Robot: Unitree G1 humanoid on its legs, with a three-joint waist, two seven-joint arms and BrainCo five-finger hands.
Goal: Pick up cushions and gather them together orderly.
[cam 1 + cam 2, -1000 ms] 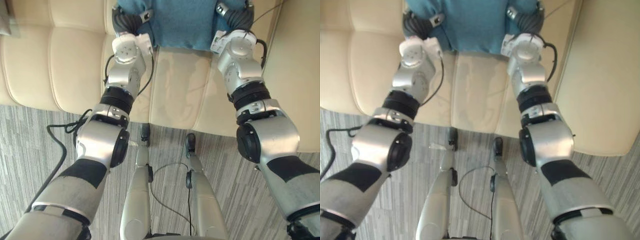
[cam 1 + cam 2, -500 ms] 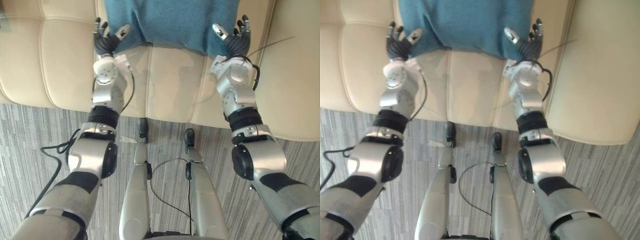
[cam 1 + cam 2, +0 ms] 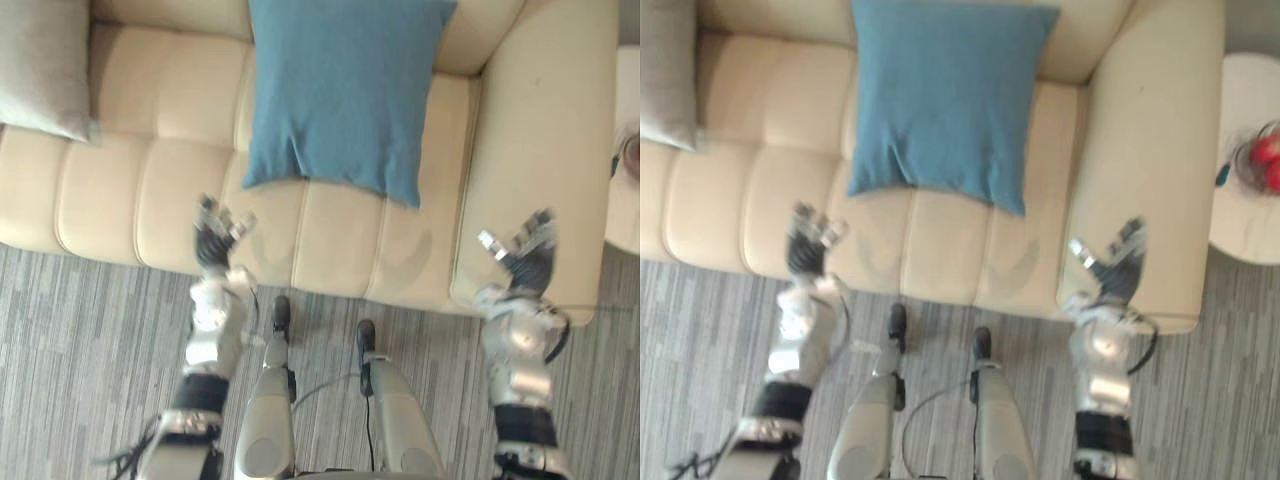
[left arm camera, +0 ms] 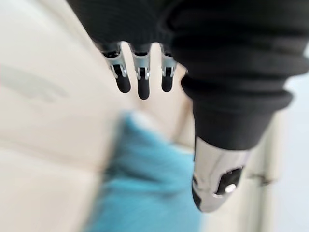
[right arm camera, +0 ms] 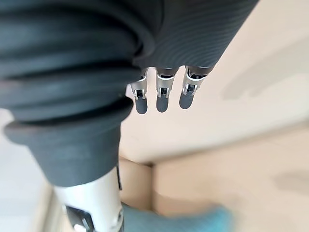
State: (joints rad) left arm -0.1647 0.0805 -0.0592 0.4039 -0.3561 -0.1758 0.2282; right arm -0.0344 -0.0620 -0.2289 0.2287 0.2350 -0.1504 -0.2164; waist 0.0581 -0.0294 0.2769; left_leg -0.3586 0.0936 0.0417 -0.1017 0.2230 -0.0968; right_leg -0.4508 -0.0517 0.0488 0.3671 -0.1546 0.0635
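Observation:
A blue cushion (image 3: pixel 345 90) leans against the back of the cream sofa (image 3: pixel 140 190), over its right seat. A grey cushion (image 3: pixel 45 65) rests on the sofa, left of the blue one. My left hand (image 3: pixel 215 238) hovers open above the seat's front edge, well short of the blue cushion, and holds nothing. My right hand (image 3: pixel 525 255) is open over the front of the sofa's right armrest (image 3: pixel 540 130), also with nothing in it. The left wrist view shows straight fingers (image 4: pixel 140 79) with the blue cushion (image 4: pixel 149 193) beyond them.
A round white side table (image 3: pixel 1250 170) stands right of the sofa with a bowl of red fruit (image 3: pixel 1265 160) on it. Striped grey carpet (image 3: pixel 70 340) lies in front of the sofa.
Both hands have let go of the blue cushion and drawn back towards the sofa's front edge. The camera has pulled back, bringing the whole cushion and the side table into view.

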